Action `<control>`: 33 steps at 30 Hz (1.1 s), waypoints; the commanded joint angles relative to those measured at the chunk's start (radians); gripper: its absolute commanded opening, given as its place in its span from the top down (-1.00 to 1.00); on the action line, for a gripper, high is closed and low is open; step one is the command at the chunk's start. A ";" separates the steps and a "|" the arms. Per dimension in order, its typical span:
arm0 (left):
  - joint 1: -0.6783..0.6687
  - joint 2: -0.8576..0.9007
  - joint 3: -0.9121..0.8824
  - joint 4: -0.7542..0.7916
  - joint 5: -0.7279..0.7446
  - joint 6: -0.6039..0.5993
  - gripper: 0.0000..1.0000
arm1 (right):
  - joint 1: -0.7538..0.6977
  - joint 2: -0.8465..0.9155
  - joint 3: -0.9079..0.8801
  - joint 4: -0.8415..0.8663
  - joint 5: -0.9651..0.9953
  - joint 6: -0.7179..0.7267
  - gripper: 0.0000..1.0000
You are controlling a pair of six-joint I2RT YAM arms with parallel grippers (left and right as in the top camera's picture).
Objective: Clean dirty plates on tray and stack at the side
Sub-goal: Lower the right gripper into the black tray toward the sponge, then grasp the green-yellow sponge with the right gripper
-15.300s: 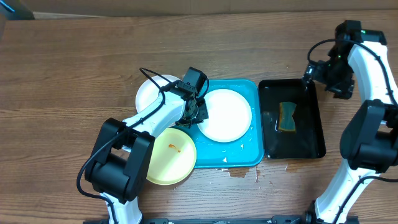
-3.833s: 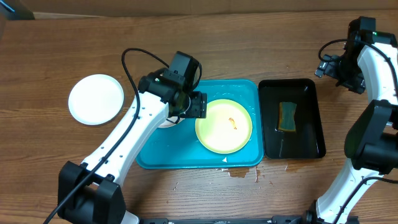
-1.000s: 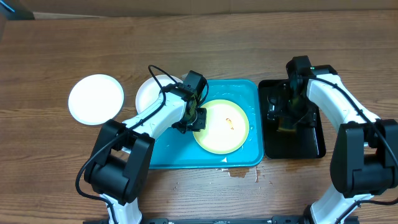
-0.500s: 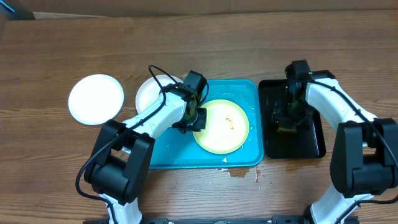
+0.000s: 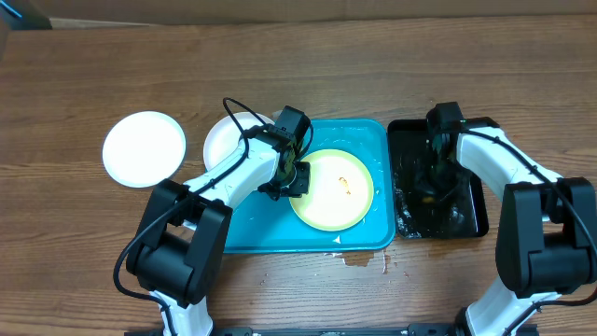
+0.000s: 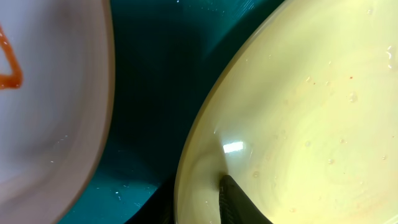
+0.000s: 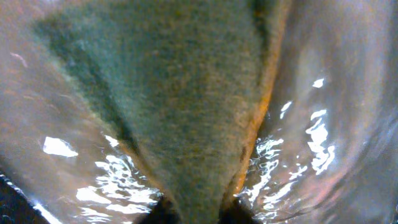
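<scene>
A brown wooden table [image 5: 308, 65] is carrying a blue tray [image 5: 270, 229] in the middle, with a black tray [image 5: 471, 224] sitting just to its right. A white plate [image 5: 143, 149] is lying well to the left. A second white plate [image 5: 224, 140] is resting just beside the blue tray's far left corner. Wet specks [image 5: 359, 259] are lying by its near edge.

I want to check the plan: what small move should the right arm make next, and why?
Probably lift the sponge straight up out of the black tray. The right pincer pinches it there, and the left pincer holds the yellow plate, with its orange smear, by the rim.
</scene>
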 commanded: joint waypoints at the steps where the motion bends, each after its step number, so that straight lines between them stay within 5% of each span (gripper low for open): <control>1: 0.002 0.018 -0.002 0.003 0.005 0.019 0.52 | -0.001 0.002 0.052 -0.019 0.006 -0.038 -0.41; 4: 0.002 0.018 -0.002 0.003 0.005 0.019 0.51 | -0.002 0.002 0.055 0.028 0.007 -0.038 -0.73; 11: 0.002 0.018 -0.002 0.002 0.004 0.019 0.51 | -0.002 0.002 0.048 0.086 0.010 -0.037 -0.74; 12: 0.002 0.018 -0.002 0.002 0.004 0.019 0.51 | -0.002 0.002 0.043 0.089 0.010 -0.037 -0.64; 13: 0.002 0.018 -0.002 0.002 0.004 0.019 0.51 | -0.002 0.002 0.037 0.091 0.010 -0.037 -0.33; 15: 0.002 0.018 -0.002 0.002 0.004 0.019 0.51 | -0.002 0.002 0.024 0.097 0.010 -0.037 0.70; 16: 0.002 0.018 -0.002 0.003 0.004 0.019 0.51 | -0.002 0.002 0.018 0.098 0.010 -0.037 0.92; 18: 0.002 0.018 -0.002 0.003 0.004 0.019 0.54 | -0.002 0.002 0.011 0.105 0.010 -0.037 0.92; 19: 0.002 0.018 -0.002 0.003 0.005 0.019 0.54 | -0.002 0.002 0.010 0.108 0.010 -0.038 0.88; 20: 0.002 0.018 -0.002 0.003 0.005 0.019 0.54 | -0.002 0.002 0.010 0.112 0.010 -0.038 -0.05; 21: 0.002 0.018 -0.002 0.003 0.005 0.019 0.54 | -0.003 0.002 0.010 0.119 0.010 -0.038 -0.64; 22: 0.002 0.018 -0.002 0.003 0.005 0.019 0.53 | -0.003 0.002 0.010 0.129 0.010 -0.038 -0.82; 29: 0.002 0.018 -0.002 0.003 0.004 0.019 0.53 | -0.003 0.002 0.010 0.226 0.010 -0.037 -0.88; 31: 0.002 0.018 -0.002 0.003 0.004 0.019 0.55 | -0.003 0.002 0.010 0.236 0.010 -0.037 -0.46; 33: 0.002 0.018 -0.002 0.003 0.004 0.019 0.58 | -0.003 0.002 0.010 0.237 0.010 -0.037 0.42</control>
